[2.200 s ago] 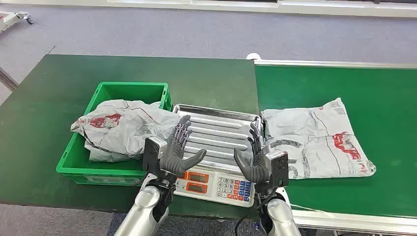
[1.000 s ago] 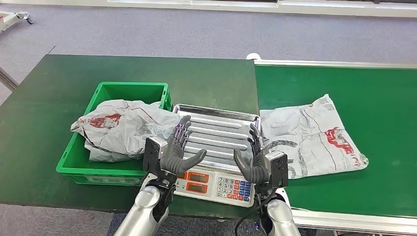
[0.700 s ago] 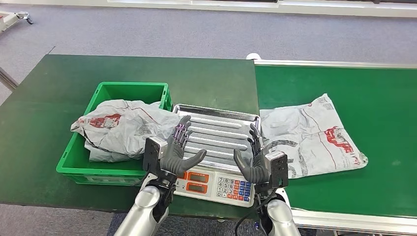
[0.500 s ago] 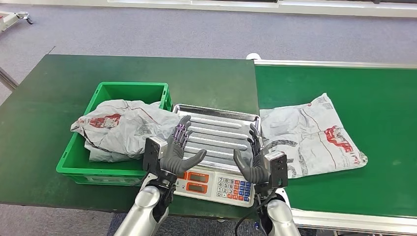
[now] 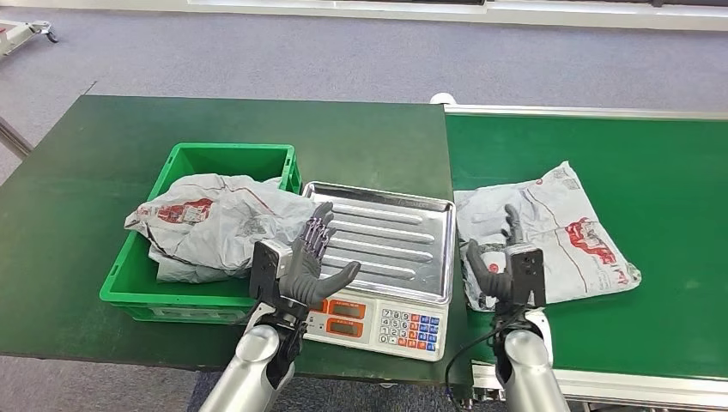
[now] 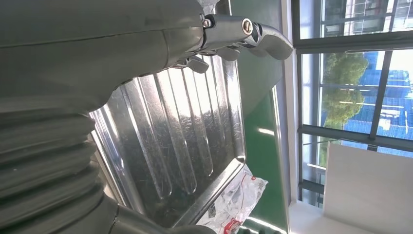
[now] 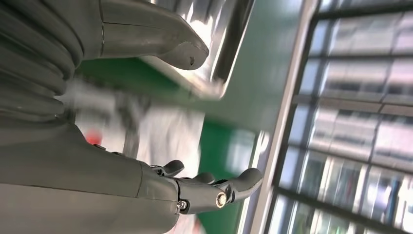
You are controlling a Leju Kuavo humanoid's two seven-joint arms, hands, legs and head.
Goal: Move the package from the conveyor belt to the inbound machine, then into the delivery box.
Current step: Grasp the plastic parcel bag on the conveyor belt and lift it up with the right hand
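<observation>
The package [image 5: 549, 232] lies on the conveyor belt [image 5: 670, 163] beside the scale tray [image 5: 386, 236]. Our right robot hand [image 5: 498, 257] hovers over its near edge, fingers apart and empty; the left robot hand [image 5: 309, 257] is likewise spread. We should pinch the film firmly and lift before carrying it across.

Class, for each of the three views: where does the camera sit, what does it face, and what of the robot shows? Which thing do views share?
Head view: high, looking down at crate, scale, belt; both arms.
Left wrist view: behind left hand, facing tray.
Right wrist view: behind right hand, facing parcel.
Shared: the tray.
</observation>
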